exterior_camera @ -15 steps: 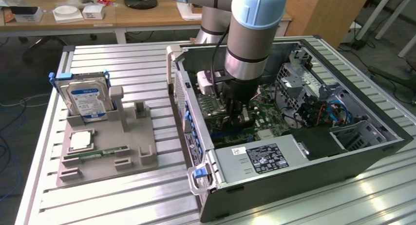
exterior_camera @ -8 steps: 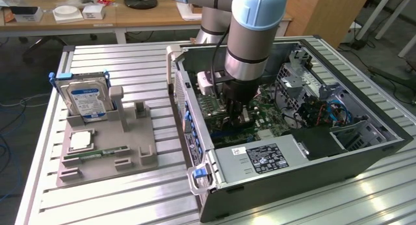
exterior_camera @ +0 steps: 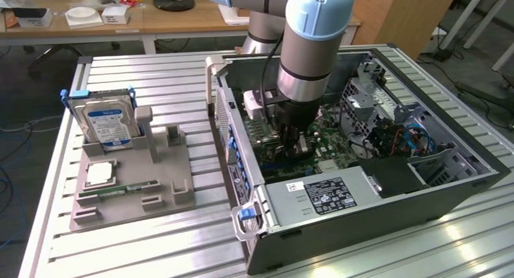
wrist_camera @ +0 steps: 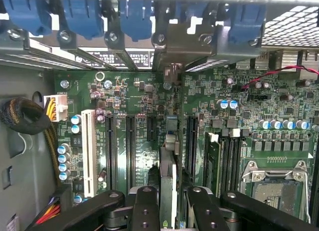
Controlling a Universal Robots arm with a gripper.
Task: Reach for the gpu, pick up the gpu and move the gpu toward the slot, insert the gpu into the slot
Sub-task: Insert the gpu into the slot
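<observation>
In the wrist view the gpu (wrist_camera: 168, 171) stands edge-on between my two black fingers (wrist_camera: 145, 206). My gripper (wrist_camera: 169, 192) is shut on its upper edge. The card's silver end bracket (wrist_camera: 169, 49) sits against the case's rear wall among the blue clips. The card's lower edge lines up with the slot (wrist_camera: 172, 140), whose bluish end shows just beyond the card; I cannot tell whether the card touches it. In the exterior view my gripper (exterior_camera: 293, 147) reaches straight down into the open computer case, low over the green motherboard (exterior_camera: 321, 154).
Black memory slots (wrist_camera: 227, 156) and the silver processor socket (wrist_camera: 274, 186) lie on one side of the card, a white slot (wrist_camera: 88, 151) and a cable bundle (wrist_camera: 20, 116) on the other. Case walls (exterior_camera: 362, 224) enclose the arm. A grey stand holding a hard drive (exterior_camera: 108, 118) is at the exterior view's left.
</observation>
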